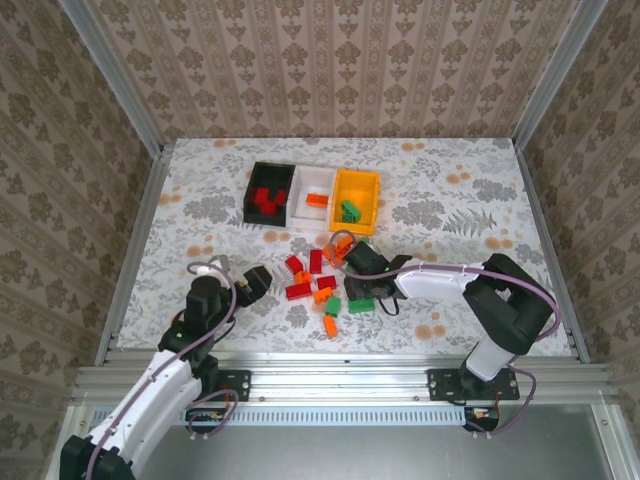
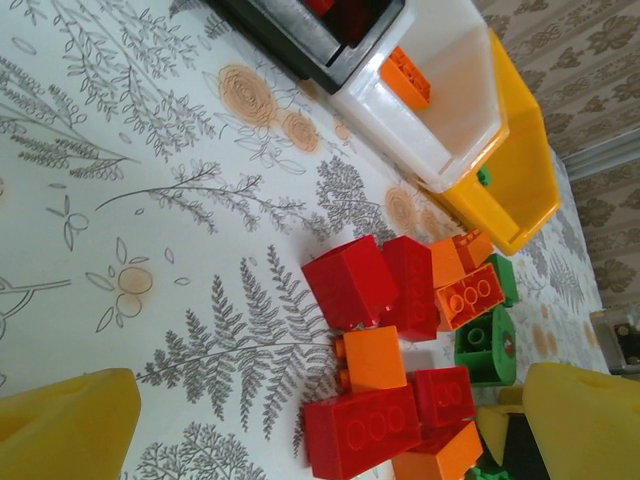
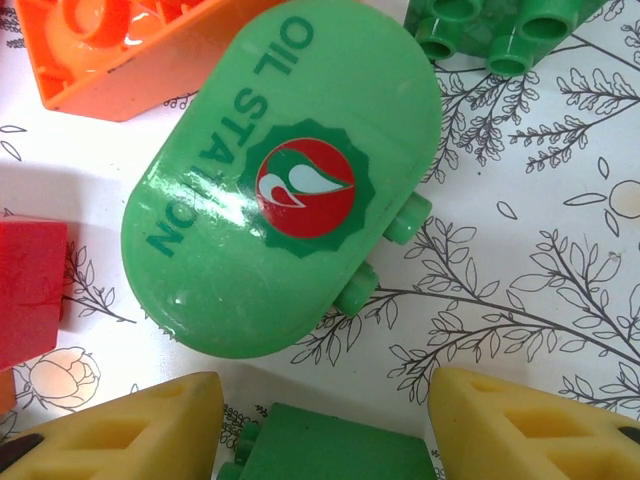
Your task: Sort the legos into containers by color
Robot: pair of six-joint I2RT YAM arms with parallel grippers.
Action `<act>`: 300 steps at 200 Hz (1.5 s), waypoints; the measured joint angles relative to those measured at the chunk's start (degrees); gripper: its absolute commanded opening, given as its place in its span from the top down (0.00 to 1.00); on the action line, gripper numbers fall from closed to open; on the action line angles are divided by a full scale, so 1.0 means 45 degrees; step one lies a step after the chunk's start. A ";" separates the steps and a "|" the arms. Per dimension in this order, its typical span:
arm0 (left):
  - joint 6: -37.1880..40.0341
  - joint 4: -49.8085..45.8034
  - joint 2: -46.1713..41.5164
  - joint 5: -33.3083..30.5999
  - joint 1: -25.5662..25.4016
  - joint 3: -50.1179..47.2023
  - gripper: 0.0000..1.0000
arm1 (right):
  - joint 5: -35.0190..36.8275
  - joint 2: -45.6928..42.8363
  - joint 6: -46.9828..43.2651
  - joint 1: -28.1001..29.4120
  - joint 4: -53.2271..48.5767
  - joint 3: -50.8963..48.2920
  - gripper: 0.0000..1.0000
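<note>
Legos [image 1: 318, 282] in red, orange and green plastic lie in a loose heap on the flower-printed counter [image 1: 450, 210], just on my side of three joined bins. The black plastic bin [image 1: 250, 200] holds red bricks, the white plastic bin [image 1: 318, 180] an orange one, and the yellow-orange plastic bin [image 1: 372, 195] green ones. What matters for my next move is the right gripper [image 3: 325, 390], low at the heap's far right edge. Its yellow fingers stand apart with a dark green brick [image 3: 330, 448] between them, and I cannot tell whether they press on it. Just ahead of the fingertips lies a rounded green plastic piece [image 3: 270, 190] marked OIL STATION, flat on the counter. Its long axis slants across the line between the fingers rather than square to it, so I judge a wrist turn would be needed to close across its narrow width. The left gripper [image 2: 330, 400], jaws wide apart with nothing between them, hovers at the heap's left side facing red and orange bricks. The right arm is the nearer one to the green pieces and to the yellow-orange bin.
</note>
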 measured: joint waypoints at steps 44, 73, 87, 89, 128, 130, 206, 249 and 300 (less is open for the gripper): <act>0.0097 0.0102 0.0695 0.0136 0.0000 0.0505 0.00 | 0.0053 0.0000 -0.0015 0.0000 0.0010 0.0005 0.49; 0.0155 0.0185 0.1423 0.0204 0.0000 0.0816 0.00 | 0.0291 -0.0029 0.0228 0.0015 0.0029 -0.0034 0.54; 0.0189 0.0267 0.1763 0.0238 0.0000 0.0937 0.00 | 0.0457 -0.0131 0.0321 0.0078 0.0087 -0.0165 0.56; 0.0189 0.0272 0.1797 0.0238 0.0000 0.0947 0.00 | 0.0491 -0.0146 0.0330 0.0092 0.0087 -0.0189 0.56; 0.0194 0.0491 0.2448 0.0369 -0.0039 0.1083 0.00 | 0.1025 -0.0772 0.0432 0.0214 0.0034 -0.0695 0.57; 0.0194 0.0495 0.2472 0.0369 -0.0039 0.1088 0.00 | 0.1044 -0.0816 0.0437 0.0214 0.0019 -0.0704 0.57; 0.0340 0.1282 0.4911 0.0641 -0.0262 0.2157 0.00 | 0.1617 -0.1928 0.0073 0.0005 -0.0588 0.0330 0.57; 0.0418 0.1608 0.7019 0.1132 -0.0325 0.3687 0.00 | 0.1307 -0.0602 -0.0899 -0.1200 -0.0554 0.3502 0.56; 0.0350 0.2166 0.7597 0.1705 -0.0933 0.3764 0.00 | 0.0554 0.2905 -0.2463 -0.2822 -0.0549 0.7766 0.53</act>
